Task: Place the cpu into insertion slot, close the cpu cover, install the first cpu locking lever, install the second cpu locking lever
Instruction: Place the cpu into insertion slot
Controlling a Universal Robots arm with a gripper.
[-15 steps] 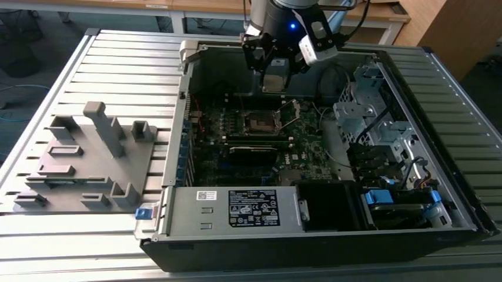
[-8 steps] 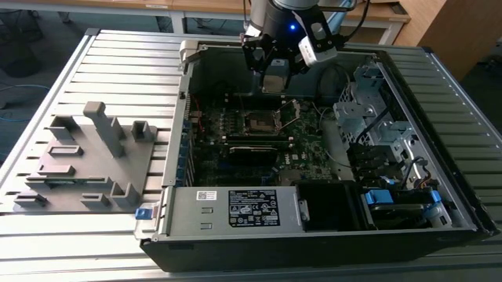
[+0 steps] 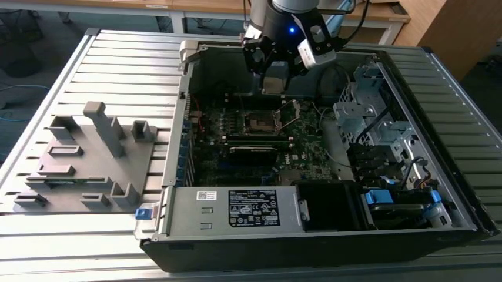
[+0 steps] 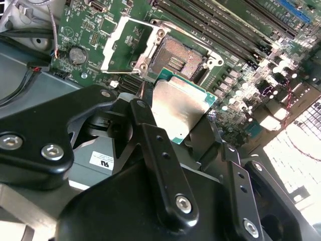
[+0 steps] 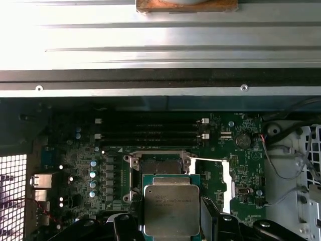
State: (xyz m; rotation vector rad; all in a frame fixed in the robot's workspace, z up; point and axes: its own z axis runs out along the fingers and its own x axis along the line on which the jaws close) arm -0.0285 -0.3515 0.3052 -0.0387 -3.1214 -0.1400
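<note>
My gripper [image 3: 274, 87] hangs inside the open computer case, above the far part of the dark green motherboard [image 3: 235, 158]. It is shut on the cpu [image 4: 181, 106], a flat square chip with a silvery top, gripped at two opposite edges by the black fingers [image 4: 150, 130]. In both wrist views the cpu [image 5: 171, 208] hovers just short of the insertion slot [image 5: 159, 165] and is not in it. The insertion slot [image 4: 176, 57] lies bare, its pins showing. The cpu cover [image 4: 120, 42] is swung open beside the slot [image 3: 259, 121], and a thin lever [image 5: 206, 160] stands free.
Long black memory sticks [image 5: 150, 135] run beside the slot. The case wall [image 3: 235, 56] is close behind the gripper. A metal drive cage [image 3: 368, 114] and cables fill the exterior view's right. A power supply [image 3: 235, 208] sits at the front. A grey fixture [image 3: 86, 158] stands outside the case.
</note>
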